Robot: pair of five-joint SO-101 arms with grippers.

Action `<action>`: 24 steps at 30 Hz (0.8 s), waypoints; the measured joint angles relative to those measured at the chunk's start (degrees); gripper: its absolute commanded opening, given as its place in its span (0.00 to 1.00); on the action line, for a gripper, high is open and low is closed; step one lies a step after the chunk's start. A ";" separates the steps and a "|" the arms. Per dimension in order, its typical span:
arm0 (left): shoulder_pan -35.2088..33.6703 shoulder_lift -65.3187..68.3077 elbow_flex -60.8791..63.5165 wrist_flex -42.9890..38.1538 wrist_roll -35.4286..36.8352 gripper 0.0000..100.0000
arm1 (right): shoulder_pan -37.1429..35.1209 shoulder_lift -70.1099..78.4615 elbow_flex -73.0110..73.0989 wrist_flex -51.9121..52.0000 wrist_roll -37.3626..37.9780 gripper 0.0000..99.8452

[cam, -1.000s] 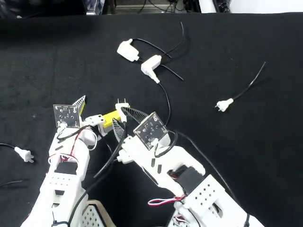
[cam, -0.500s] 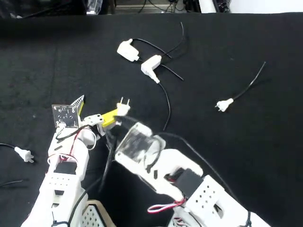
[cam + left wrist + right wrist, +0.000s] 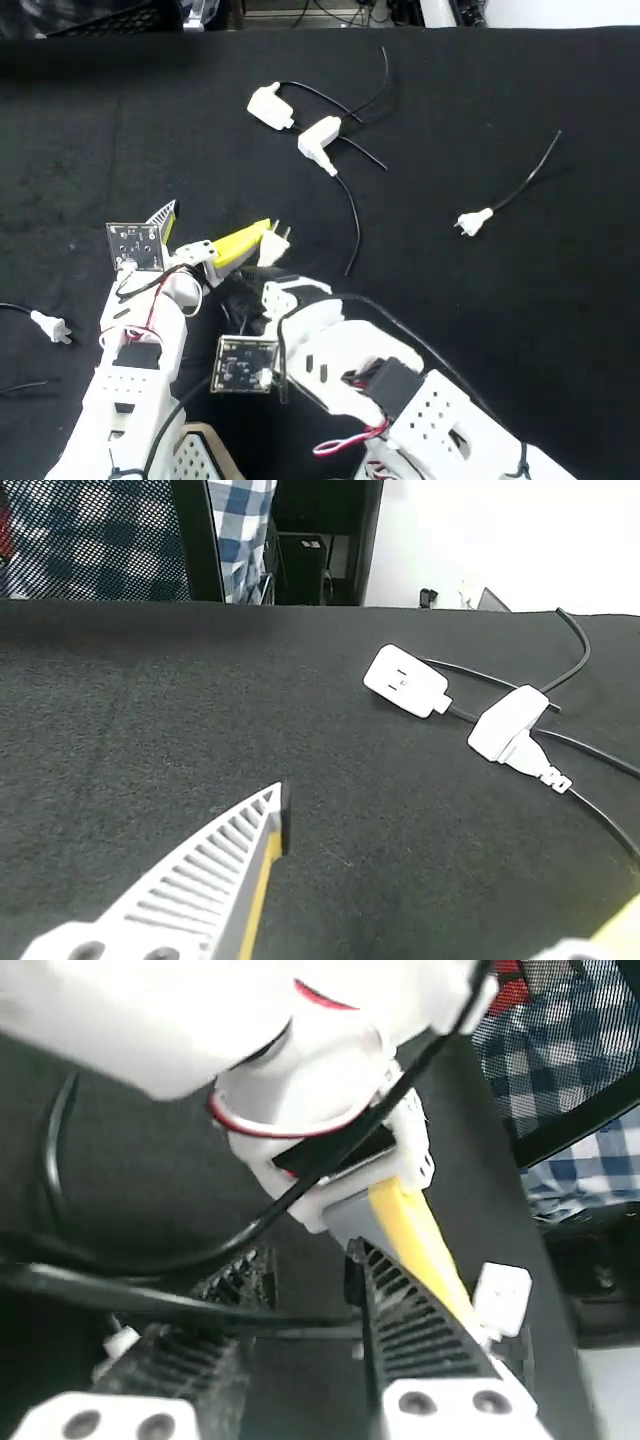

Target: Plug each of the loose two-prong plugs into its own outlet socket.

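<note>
Your left gripper (image 3: 215,220) has its 2 fingers wide apart, the yellow one touching the loose plug (image 3: 272,245). Just beside that plug, your right gripper (image 3: 310,1260) holds its fingers apart, with a black cable (image 3: 150,1302) crossing them. The outlet socket (image 3: 268,105) lies well apart from the plug.

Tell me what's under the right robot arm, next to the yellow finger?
A black cable runs under the right arm, and the black table lies below. The arm covers where that cable ends.
</note>
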 measured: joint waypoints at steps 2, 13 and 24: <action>0.00 0.00 0.00 0.00 0.00 0.52 | 1.23 0.00 0.00 0.00 2.29 0.12; 0.00 0.00 0.00 -0.53 0.00 0.52 | 4.13 0.00 0.00 3.43 5.10 0.12; -2.02 0.00 0.00 -0.53 0.00 0.52 | 13.71 0.00 6.95 6.42 5.10 0.12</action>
